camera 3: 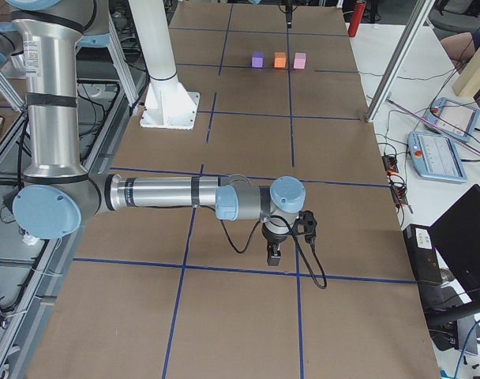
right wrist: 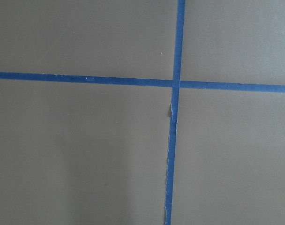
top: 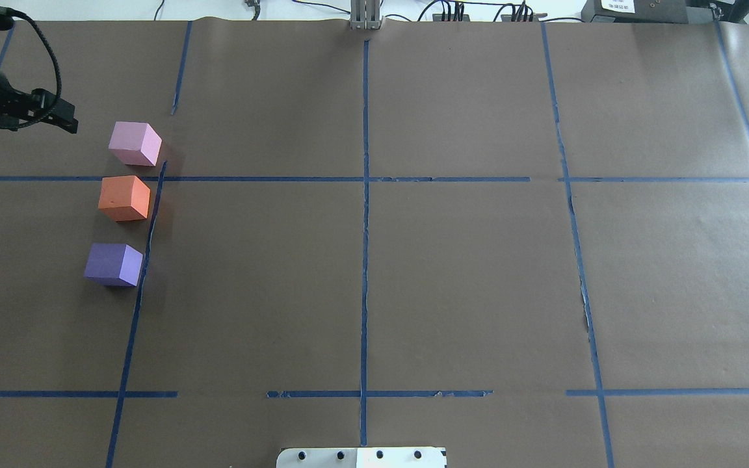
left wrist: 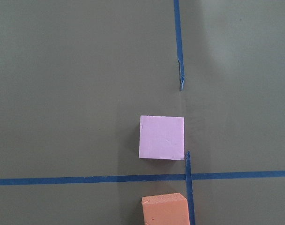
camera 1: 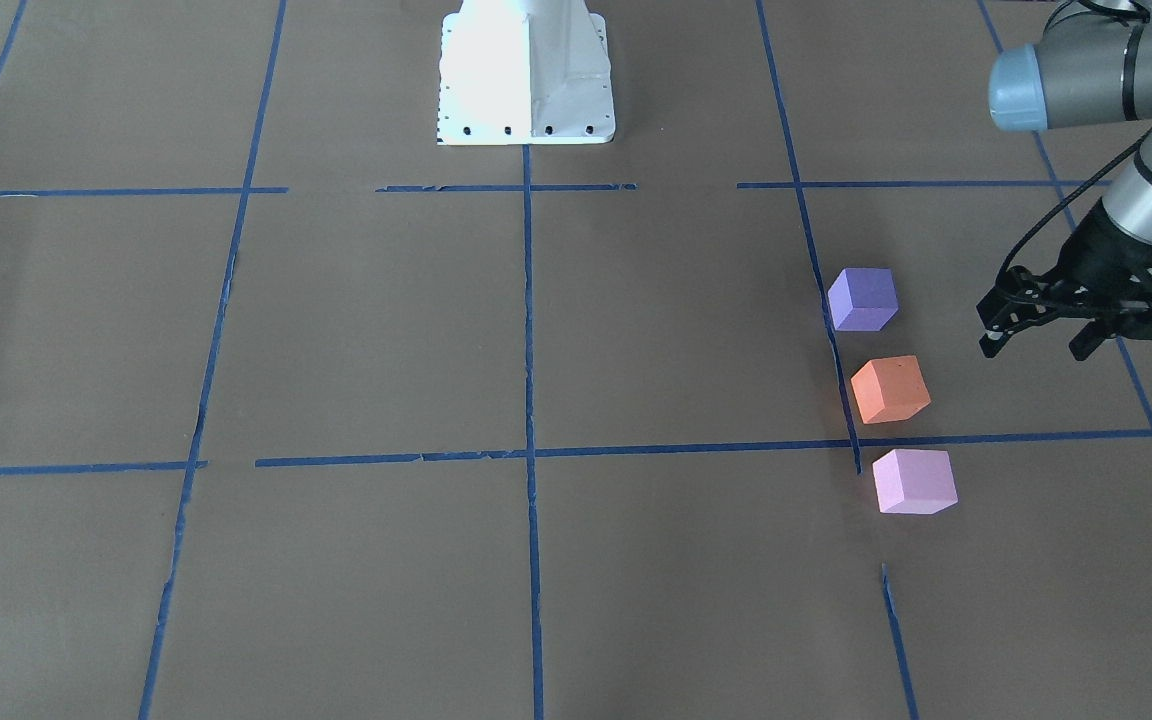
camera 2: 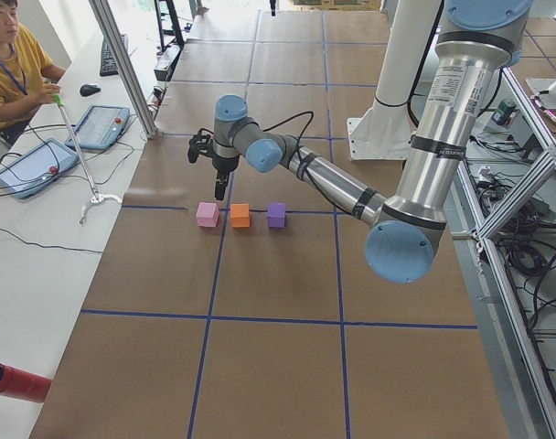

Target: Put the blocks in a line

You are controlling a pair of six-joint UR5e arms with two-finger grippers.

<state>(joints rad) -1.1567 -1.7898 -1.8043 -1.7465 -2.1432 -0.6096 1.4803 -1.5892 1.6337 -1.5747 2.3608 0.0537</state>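
Three small matte, foam-like cubes of equal size stand in a row on the brown paper-covered counter (top: 465, 273), on the robot's left side. The pale pink-lilac block (top: 134, 143) is farthest from the robot's base, the orange block (top: 125, 198) is in the middle, and the violet-purple block (top: 114, 264) is nearest. Narrow gaps separate them, so none touches another. Their edges look crisp and their faces plain.

The row runs just beside a lengthwise blue tape line (top: 144, 260). A crosswise tape line (top: 251, 179) passes between the pink and orange blocks. In the left wrist view the pink block sits square, with one corner close to the end of a tape strip.

The left end effector (camera 1: 1038, 343) hangs above the counter on the outer side of the row, with its fingers spread, released and clear of every block. The right end effector (camera 3: 275, 254) is well away from the blocks above a tape crossing; whether it is clenched or released I cannot tell.
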